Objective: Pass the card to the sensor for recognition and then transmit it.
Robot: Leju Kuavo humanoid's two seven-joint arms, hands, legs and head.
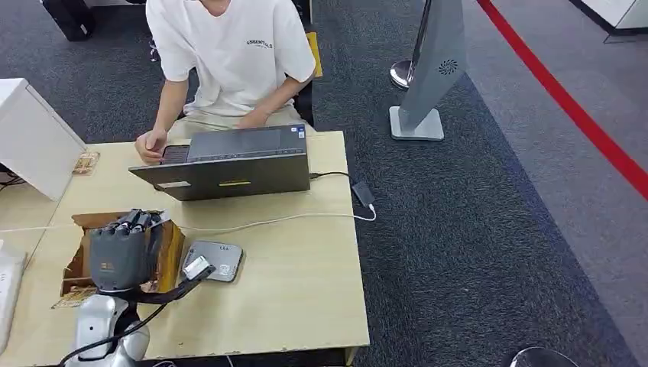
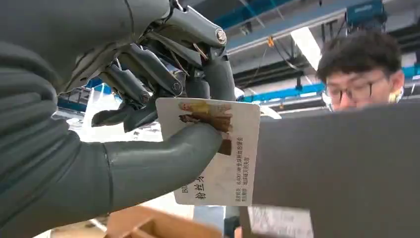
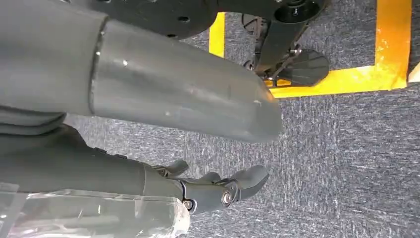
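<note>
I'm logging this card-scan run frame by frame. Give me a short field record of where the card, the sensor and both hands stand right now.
card: white printed card, pinched between the thumb and fingers of the left hand
left hand position: raised above the cardboard box at the table's left side
sensor: small grey reader flat on the table, just right of the box
right hand: right hand hangs over grey carpet, holding nothing
person: seated behind the laptop

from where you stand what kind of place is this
Probably a lab or demo hall with desk stations. A person works at a laptop on a wooden table, a red barrier belt stretches above the grey carpet, and the left wrist view shows a high ceiling with exposed blue beams.
</note>
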